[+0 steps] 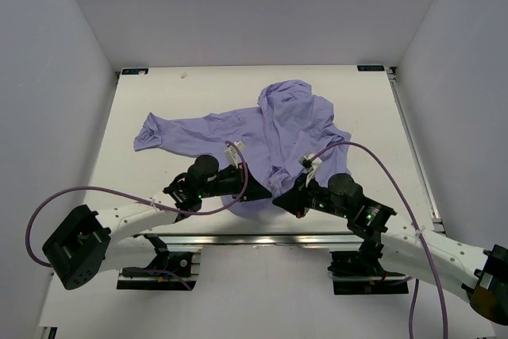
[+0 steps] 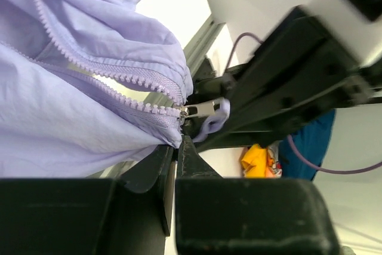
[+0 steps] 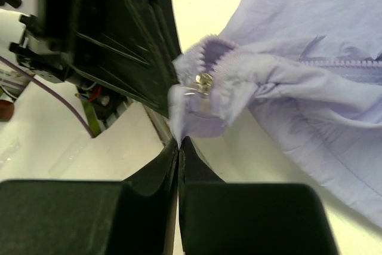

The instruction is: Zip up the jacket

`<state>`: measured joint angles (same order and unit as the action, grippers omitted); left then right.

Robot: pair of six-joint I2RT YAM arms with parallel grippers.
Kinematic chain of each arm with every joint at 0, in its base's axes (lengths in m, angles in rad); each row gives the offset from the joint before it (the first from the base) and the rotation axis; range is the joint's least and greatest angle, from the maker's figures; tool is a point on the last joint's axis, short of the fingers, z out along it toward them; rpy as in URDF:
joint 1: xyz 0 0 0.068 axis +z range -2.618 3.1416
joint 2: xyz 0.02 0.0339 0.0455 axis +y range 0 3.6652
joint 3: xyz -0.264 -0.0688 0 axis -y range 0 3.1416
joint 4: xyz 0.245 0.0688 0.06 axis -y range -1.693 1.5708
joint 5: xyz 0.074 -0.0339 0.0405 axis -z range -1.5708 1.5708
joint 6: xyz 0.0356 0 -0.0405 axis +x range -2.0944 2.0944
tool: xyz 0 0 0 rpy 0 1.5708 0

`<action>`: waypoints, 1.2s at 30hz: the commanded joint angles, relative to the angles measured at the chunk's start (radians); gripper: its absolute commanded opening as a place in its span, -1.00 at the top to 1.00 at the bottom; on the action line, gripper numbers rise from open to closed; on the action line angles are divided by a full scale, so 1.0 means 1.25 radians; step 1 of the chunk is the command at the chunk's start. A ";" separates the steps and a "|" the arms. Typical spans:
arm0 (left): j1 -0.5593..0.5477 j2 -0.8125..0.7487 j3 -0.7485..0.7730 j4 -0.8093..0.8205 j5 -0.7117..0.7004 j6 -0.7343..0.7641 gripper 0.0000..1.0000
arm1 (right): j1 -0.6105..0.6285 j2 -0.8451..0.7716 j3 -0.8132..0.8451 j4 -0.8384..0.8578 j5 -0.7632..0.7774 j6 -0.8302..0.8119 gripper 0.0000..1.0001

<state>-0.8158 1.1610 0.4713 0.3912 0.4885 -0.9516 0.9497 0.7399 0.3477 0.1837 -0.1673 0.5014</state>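
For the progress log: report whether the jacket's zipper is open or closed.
Open: on the jacket, both tooth rows spread apart from the slider at the hem.

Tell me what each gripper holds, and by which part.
Both hold the jacket near the zipper slider. The left gripper pinches the hem edge by the slider; the right gripper pinches the zipper's pull tab by its cord loop.

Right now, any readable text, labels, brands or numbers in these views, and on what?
No text can be read.
Far-left blue tag on the table: too small to read.
Far-right blue tag: too small to read.
The jacket and zipper pull: no print visible.
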 commanded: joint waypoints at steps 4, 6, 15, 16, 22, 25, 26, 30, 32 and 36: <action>-0.006 0.004 0.019 -0.081 -0.012 0.065 1.00 | 0.005 -0.004 0.095 -0.087 -0.021 0.032 1.00; -0.009 0.011 0.025 -0.107 -0.009 0.075 1.00 | 0.005 0.006 0.123 -0.087 -0.016 0.050 1.00; -0.020 0.016 0.030 -0.220 0.035 0.110 1.00 | 0.005 0.122 0.254 -0.143 0.152 0.098 1.00; -0.020 0.014 0.029 -0.226 0.040 0.110 1.00 | 0.005 0.131 0.254 -0.137 0.157 0.093 1.00; -0.024 -0.006 0.028 -0.269 0.080 0.116 1.00 | 0.005 0.225 0.286 -0.105 0.225 0.068 1.00; -0.030 -0.012 0.038 -0.309 0.087 0.134 1.00 | 0.005 0.269 0.307 -0.097 0.233 0.053 1.00; -0.031 -0.013 0.039 -0.331 0.089 0.138 1.00 | 0.005 0.279 0.314 -0.097 0.239 0.052 1.00; -0.039 -0.011 0.039 -0.348 0.101 0.145 1.00 | 0.005 0.315 0.313 -0.066 0.255 0.030 1.00; -0.040 -0.002 0.063 -0.418 0.076 0.173 1.00 | 0.004 0.316 0.317 -0.052 0.220 0.026 1.00; -0.040 0.014 0.152 -0.563 -0.044 0.250 0.89 | 0.005 0.286 0.339 -0.111 0.143 0.015 1.00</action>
<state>-0.8463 1.1774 0.5812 -0.1097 0.4877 -0.7341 0.9684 1.1416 0.6930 -0.0025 0.0116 0.5602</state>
